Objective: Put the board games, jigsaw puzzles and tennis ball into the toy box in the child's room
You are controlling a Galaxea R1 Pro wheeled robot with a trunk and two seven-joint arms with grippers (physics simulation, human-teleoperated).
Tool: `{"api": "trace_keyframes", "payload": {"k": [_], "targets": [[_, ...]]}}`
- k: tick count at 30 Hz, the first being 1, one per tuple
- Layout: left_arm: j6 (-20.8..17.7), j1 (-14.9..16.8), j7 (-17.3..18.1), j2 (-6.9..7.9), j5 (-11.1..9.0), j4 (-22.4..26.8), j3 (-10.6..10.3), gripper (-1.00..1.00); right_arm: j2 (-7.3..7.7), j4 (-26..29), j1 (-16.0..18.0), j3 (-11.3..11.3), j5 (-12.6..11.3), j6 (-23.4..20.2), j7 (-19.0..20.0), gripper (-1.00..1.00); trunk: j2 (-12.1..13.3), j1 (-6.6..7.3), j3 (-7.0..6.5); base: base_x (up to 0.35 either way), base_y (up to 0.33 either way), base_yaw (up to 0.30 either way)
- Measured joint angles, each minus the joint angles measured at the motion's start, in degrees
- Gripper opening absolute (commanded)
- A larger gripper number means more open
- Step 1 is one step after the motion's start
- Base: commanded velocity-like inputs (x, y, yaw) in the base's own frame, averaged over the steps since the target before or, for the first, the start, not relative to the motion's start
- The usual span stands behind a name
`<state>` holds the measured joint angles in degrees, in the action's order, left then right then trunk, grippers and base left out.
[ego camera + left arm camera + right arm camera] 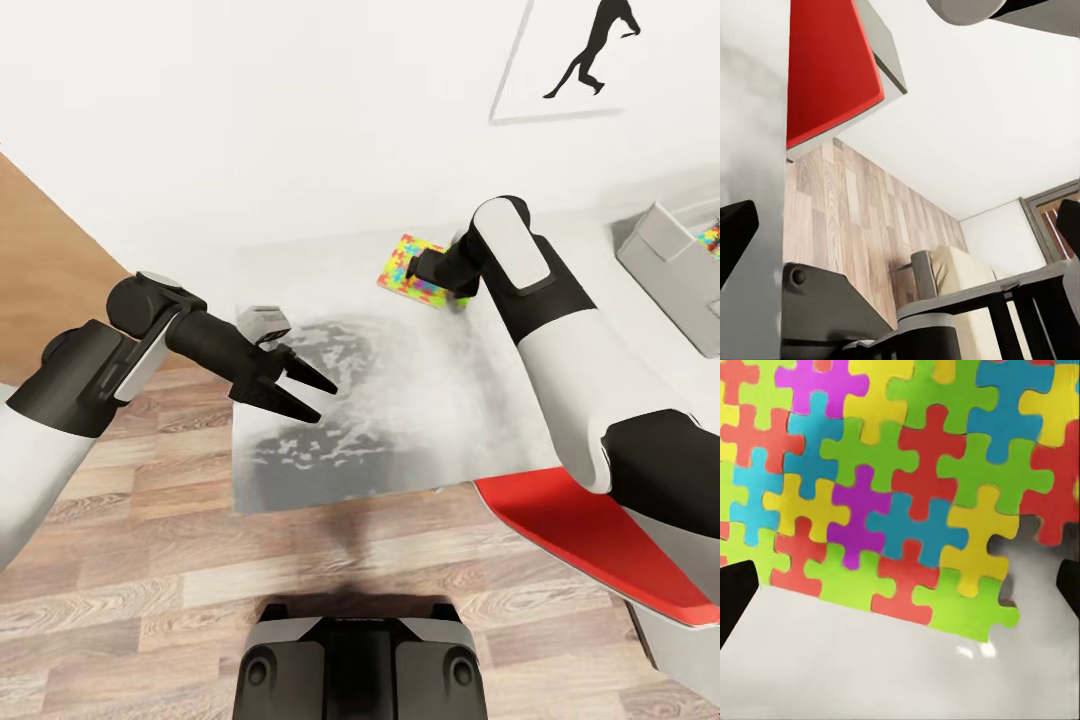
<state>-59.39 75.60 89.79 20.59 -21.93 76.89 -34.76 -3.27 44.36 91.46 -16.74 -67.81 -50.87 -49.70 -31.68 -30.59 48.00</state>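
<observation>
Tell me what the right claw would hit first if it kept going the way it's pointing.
Most likely the jigsaw puzzle. The right claw is open and aimed at it on the table, with the puzzle lying just ahead of the fingertips in the wrist view. The exact gap is hard to judge.

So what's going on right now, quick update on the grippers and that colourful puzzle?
Left gripper open, empty, over the table. Right gripper open, at the jigsaw puzzle, not gripping yet. Toy box at table's right. Nothing in the way.

Red chair, framed silhouette picture.
</observation>
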Motion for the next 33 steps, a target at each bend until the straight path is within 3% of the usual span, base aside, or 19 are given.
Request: {"api": "trace_keyframes", "payload": {"k": [22, 33], "targets": [[0.0, 0.0, 0.0, 0.01, 0.0, 0.0, 0.0, 1.0, 0.11, 3.5, 1.4, 0.1, 0.0, 0.0, -0.4, 1.0, 0.0, 0.0, 0.0, 0.0, -0.006, 0.0], [0.0, 0.0, 0.0, 0.01, 0.0, 0.0, 0.0, 1.0, 0.83, 3.5, 1.4, 0.0, 0.1, 0.0, -0.5, 1.0, 0.0, 0.0, 0.0, 0.0, -0.129, 0.0]]}}
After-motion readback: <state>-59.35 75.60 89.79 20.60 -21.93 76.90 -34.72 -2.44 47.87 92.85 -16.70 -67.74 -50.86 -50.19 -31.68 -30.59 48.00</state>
